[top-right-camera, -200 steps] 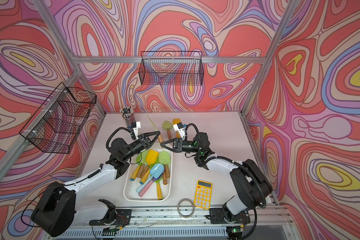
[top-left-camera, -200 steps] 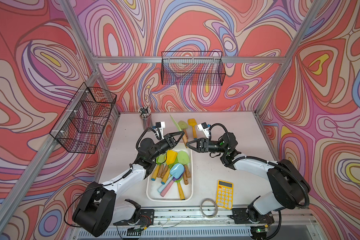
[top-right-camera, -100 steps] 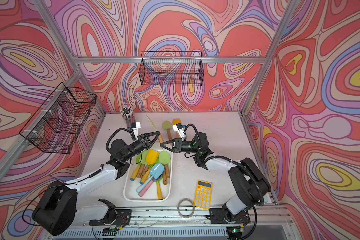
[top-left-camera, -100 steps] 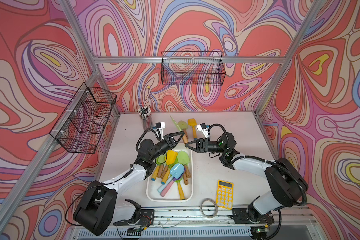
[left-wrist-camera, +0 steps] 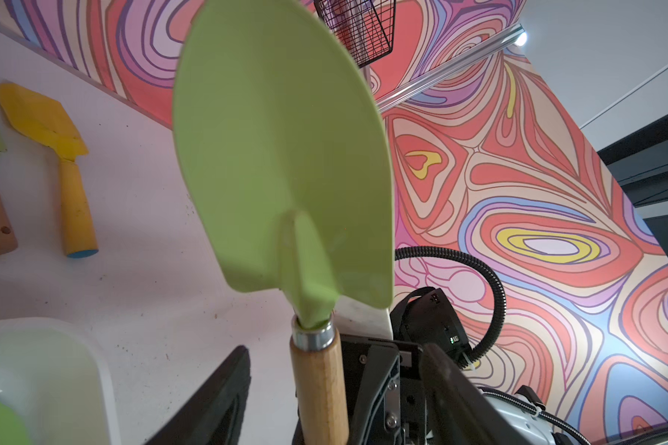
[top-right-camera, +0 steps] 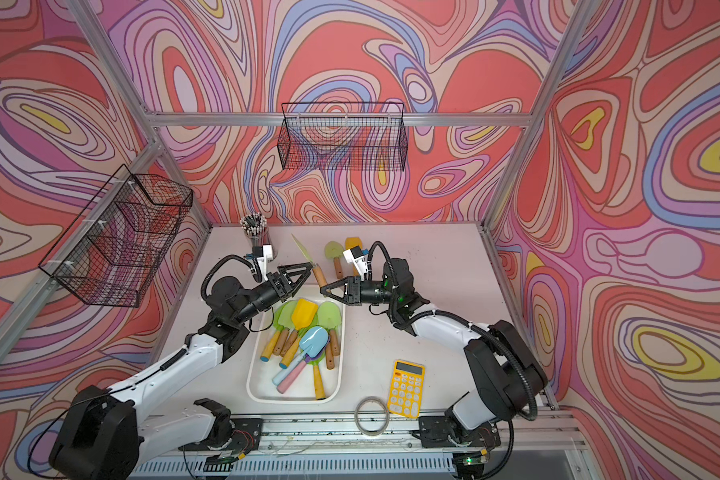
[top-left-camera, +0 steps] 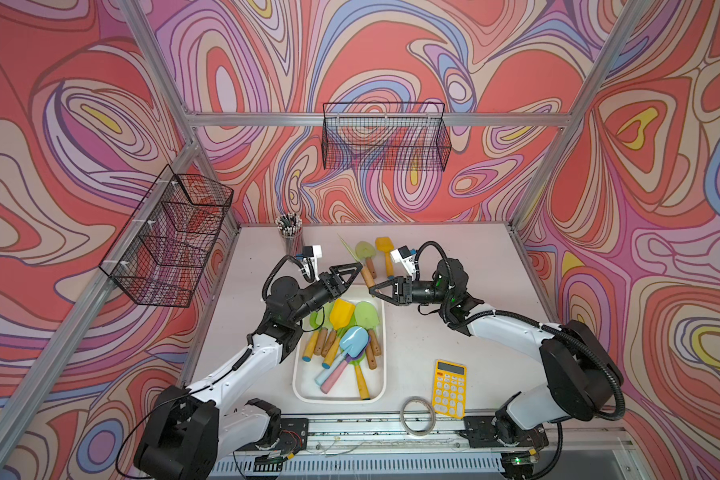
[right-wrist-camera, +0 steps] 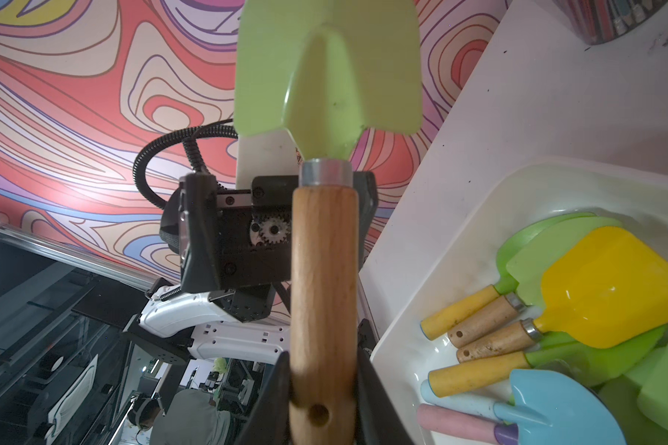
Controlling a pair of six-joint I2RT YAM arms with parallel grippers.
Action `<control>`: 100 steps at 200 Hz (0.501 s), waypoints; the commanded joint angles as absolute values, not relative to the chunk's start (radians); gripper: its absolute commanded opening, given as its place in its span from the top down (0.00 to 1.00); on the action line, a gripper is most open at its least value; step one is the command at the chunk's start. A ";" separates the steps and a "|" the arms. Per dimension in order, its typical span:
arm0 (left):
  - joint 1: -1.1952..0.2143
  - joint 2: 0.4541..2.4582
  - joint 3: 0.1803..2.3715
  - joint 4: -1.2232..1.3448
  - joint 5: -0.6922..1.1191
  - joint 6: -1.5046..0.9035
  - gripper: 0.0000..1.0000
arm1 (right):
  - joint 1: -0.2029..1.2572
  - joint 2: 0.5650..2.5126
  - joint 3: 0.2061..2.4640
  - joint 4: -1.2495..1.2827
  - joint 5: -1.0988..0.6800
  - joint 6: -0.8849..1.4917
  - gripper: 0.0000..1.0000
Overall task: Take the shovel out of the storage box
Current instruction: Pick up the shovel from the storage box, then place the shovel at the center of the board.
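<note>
A green shovel with a wooden handle (right-wrist-camera: 323, 269) hangs in the air over the far end of the white storage box (top-left-camera: 337, 400), blade (left-wrist-camera: 282, 154) pointing up and away. My right gripper (right-wrist-camera: 323, 397) is shut on the handle's lower end, near its hole. My left gripper (left-wrist-camera: 332, 404) is open. The handle (left-wrist-camera: 319, 385) stands between its fingers (left-wrist-camera: 216, 397) with a gap on each side. In both top views the two grippers meet at this shovel (top-left-camera: 366, 276) (top-right-camera: 319, 276). Several more shovels lie in the box, among them a yellow one (top-left-camera: 341, 309) and a blue one (top-left-camera: 353, 341).
A green shovel (top-left-camera: 365, 251) and a yellow shovel (top-left-camera: 383, 245) lie on the table beyond the box. A pencil cup (top-left-camera: 289, 232) stands at the back left. A yellow calculator (top-left-camera: 449, 388) and a tape ring (top-left-camera: 417, 420) lie near the front edge. Wire baskets (top-left-camera: 385, 139) (top-left-camera: 171, 241) hang on the walls.
My right gripper has shut on the shovel's handle. My left gripper, shut on that handle before, has opened off it. Both arms have barely moved.
</note>
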State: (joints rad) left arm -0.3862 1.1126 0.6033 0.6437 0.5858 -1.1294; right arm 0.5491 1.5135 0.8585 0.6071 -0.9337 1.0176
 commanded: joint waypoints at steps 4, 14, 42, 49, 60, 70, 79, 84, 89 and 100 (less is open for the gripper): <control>-0.384 1.020 0.679 0.224 0.555 -0.921 0.29 | 0.525 1.464 0.922 0.408 -0.874 0.877 0.79; -0.384 0.988 0.702 0.082 0.519 -0.845 0.29 | 0.510 1.461 0.939 0.349 -0.861 0.848 0.78; -0.386 0.923 0.745 -0.200 0.424 -0.716 0.34 | 0.455 1.464 1.014 0.115 -0.790 0.736 0.79; -0.386 0.909 0.744 -0.238 0.411 -0.703 0.34 | 0.445 1.468 1.039 0.050 -0.760 0.701 0.79; -0.386 0.888 0.736 -0.297 0.392 -0.693 0.35 | 0.426 1.480 1.084 -0.045 -0.702 0.655 0.79; -0.389 0.870 0.728 -0.339 0.373 -0.684 0.35 | 0.407 1.491 1.118 -0.110 -0.655 0.628 0.79; -0.396 0.855 0.720 -0.379 0.352 -0.679 0.35 | 0.394 1.501 1.147 -0.161 -0.607 0.600 0.79; -0.401 0.847 0.716 -0.401 0.340 -0.677 0.35 | 0.387 1.507 1.164 -0.190 -0.581 0.583 0.79; -0.406 0.839 0.712 -0.423 0.327 -0.675 0.35 | 0.384 1.513 1.181 -0.218 -0.551 0.567 0.79; -0.423 0.826 0.707 -0.469 0.295 -0.675 0.36 | 0.372 1.531 1.212 -0.261 -0.502 0.537 0.79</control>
